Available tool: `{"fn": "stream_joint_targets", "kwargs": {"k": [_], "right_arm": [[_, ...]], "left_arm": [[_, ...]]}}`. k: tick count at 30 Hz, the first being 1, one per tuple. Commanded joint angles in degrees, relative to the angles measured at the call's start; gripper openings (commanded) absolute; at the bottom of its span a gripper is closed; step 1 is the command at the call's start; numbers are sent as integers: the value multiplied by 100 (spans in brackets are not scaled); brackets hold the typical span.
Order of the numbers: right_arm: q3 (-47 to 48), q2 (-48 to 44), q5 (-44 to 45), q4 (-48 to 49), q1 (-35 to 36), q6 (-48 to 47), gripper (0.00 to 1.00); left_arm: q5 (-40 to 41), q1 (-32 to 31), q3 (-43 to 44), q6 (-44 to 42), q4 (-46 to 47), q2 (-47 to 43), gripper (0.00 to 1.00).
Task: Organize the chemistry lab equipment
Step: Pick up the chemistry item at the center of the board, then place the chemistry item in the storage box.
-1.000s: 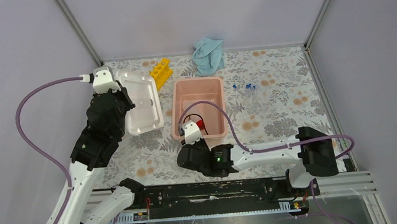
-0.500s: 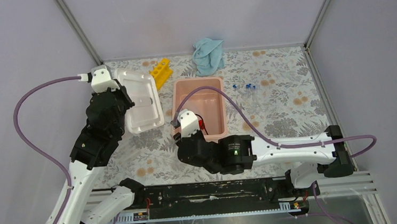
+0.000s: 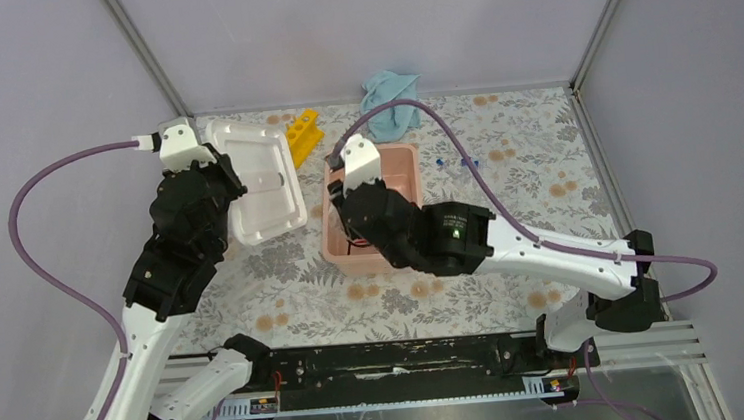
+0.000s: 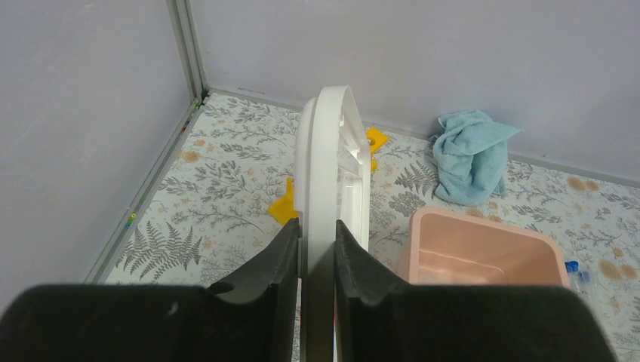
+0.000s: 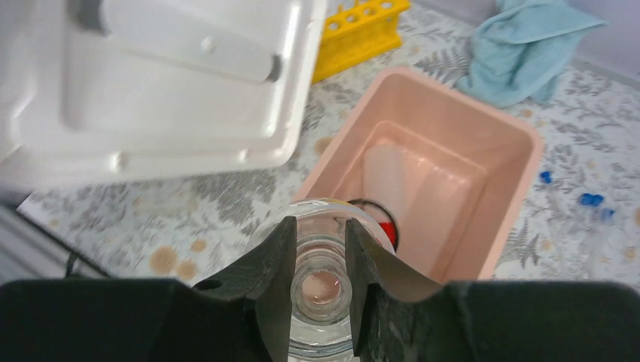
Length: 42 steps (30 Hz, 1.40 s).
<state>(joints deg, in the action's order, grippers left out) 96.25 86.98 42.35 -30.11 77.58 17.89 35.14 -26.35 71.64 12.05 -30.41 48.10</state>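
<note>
My right gripper (image 5: 319, 226) is shut on the open neck of a clear glass bottle (image 5: 321, 290), held upright over the near end of the pink bin (image 5: 453, 98). Under it, in the bin, lie a black wire ring (image 5: 362, 203) and a red part (image 5: 386, 230). My left gripper (image 4: 317, 234) is shut on the edge of the white lid (image 4: 332, 151), held up left of the bin. The yellow test-tube rack (image 3: 303, 130) lies at the back, partly behind the lid. Tiny blue-capped tubes (image 3: 467, 162) lie right of the bin.
A crumpled blue cloth (image 3: 388, 103) sits against the back wall behind the bin. Grey walls and metal rails close in the floral mat on three sides. The right arm's purple cable loops over the bin.
The right arm has swung from the near end of the bin up and away over it, carrying the glass bottle. The left arm with the lid has risen slightly.
</note>
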Motion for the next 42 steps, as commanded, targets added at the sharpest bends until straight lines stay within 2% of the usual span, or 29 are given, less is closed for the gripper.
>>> {"fn": "stream_joint_targets", "kwargs": {"k": [1,11,15,29,42], "right_arm": [[410,158,-99,509,-609,-519,0],[53,759,-785,1256,-2015,-584,0],[73,1126,-943,1431,-2308,-556,0],[-259,2079,-782,2018,-2649,-441,0],[-1064,2390,-278,2768,-2808,-319,0]], "left_arm": [[139,7,253,-36,415,-16,0],[40,7,215,-54,430,41,0],[-10,7,195,-72,449,81,0],[-101,7,139,-242,541,145,0],[-201,10,17,-220,501,138,0]]}}
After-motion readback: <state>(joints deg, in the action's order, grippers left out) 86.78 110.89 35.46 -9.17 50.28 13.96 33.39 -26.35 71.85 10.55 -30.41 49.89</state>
